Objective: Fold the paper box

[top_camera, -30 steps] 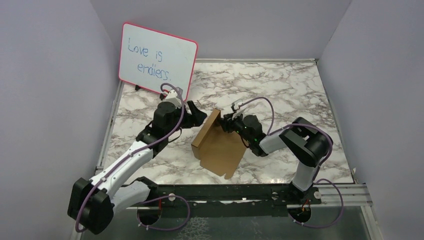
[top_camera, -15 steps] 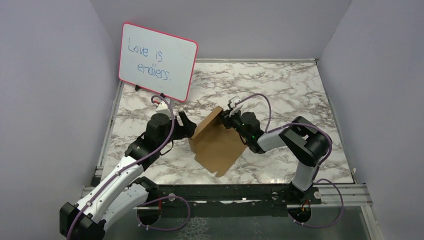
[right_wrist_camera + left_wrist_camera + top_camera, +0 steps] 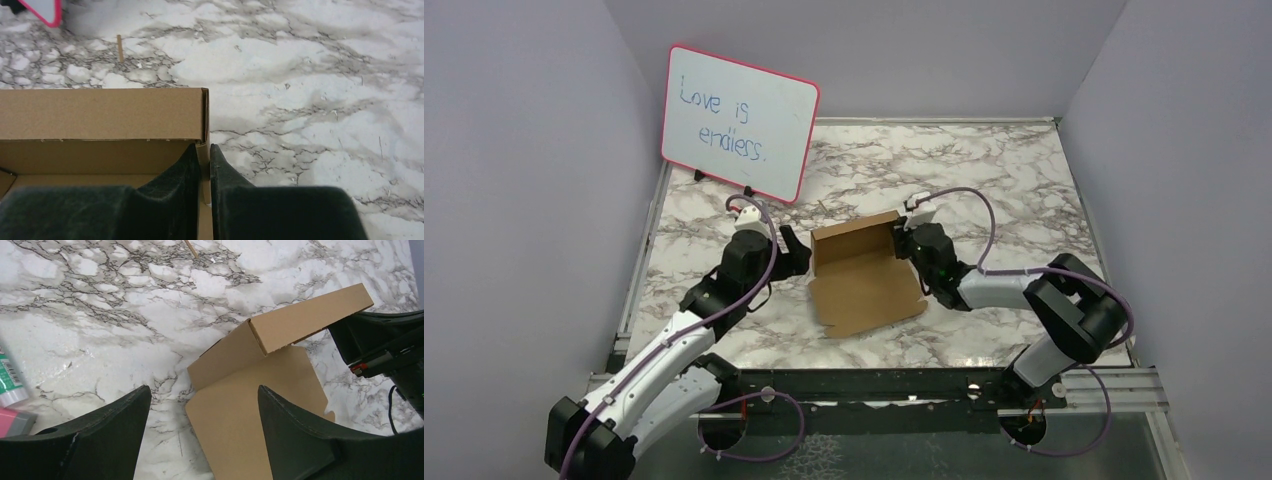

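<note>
The paper box (image 3: 864, 285) is brown cardboard lying mid-table, its floor flat, with the back wall and the left wall standing up. My right gripper (image 3: 905, 243) is at the box's far right corner. In the right wrist view, this gripper (image 3: 203, 146) is shut on the thin right side flap, one finger inside the box (image 3: 100, 112) and one outside. My left gripper (image 3: 796, 250) hovers just left of the box. It (image 3: 203, 388) stands open and empty in its wrist view, above the box's near left edge (image 3: 250, 410).
A pink-framed whiteboard (image 3: 739, 122) with handwriting stands at the back left. A small wooden stick (image 3: 120, 48) lies on the marble behind the box. A green-labelled object (image 3: 7, 382) lies at the left in the left wrist view. Grey walls enclose the table.
The right gripper has closed onto the box's right flap. The box turned clockwise from a diagonal to nearly square with the table. The left gripper drew back left, still open.
</note>
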You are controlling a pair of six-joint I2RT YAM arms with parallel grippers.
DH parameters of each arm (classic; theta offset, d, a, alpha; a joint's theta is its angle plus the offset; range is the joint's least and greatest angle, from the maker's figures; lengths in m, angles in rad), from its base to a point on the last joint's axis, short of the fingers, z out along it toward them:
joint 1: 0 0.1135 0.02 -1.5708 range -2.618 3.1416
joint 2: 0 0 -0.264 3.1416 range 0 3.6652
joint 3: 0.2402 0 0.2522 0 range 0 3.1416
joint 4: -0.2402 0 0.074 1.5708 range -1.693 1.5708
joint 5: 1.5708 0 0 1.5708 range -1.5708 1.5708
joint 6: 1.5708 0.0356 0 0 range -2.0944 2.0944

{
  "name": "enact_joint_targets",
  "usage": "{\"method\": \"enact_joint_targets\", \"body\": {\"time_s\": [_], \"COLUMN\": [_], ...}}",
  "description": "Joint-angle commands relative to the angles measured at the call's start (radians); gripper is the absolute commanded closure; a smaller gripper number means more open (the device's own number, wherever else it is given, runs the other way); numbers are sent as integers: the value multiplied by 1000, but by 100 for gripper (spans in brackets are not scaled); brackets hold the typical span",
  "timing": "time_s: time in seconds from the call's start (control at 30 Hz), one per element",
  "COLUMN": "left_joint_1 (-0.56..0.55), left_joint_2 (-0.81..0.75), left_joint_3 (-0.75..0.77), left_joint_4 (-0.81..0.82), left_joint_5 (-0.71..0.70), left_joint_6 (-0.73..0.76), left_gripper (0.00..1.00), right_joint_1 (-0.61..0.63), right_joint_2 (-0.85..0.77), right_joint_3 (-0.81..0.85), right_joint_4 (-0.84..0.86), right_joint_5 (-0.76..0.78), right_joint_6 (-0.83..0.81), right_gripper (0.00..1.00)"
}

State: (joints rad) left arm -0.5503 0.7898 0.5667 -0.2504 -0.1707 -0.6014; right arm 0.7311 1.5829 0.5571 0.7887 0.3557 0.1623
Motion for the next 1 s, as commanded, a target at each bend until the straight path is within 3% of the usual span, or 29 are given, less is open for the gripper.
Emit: {"method": "enact_joint_targets", "body": {"time_s": [0.0,0.2,0.47,0.77,0.97], "left_joint_1": [-2,-2,-2,-2,-15], "left_joint_2": [57,134,207,326,367], "left_joint_3": [-23,-31,-6,-7,-49], "left_joint_4": [102,179,198,324,428], "left_joint_5": [-38,16,11,-9,-42], "left_joint_6": [-9,-23,7,12,35], "left_gripper": [21,21,22,34,34], "right_joint_1": [-1,-1,-1,-1,-1], "right_joint_2": [-29,-31,-15,-32,-35], "right_joint_3": [112,229,328,353,291], "right_joint_4": [-356,-634,-768,-798,-636], "right_joint_5": [114,147,125,107,72], "right_joint_6": [125,187,192,189,157], "right_gripper": [85,82,79,73,71]}}
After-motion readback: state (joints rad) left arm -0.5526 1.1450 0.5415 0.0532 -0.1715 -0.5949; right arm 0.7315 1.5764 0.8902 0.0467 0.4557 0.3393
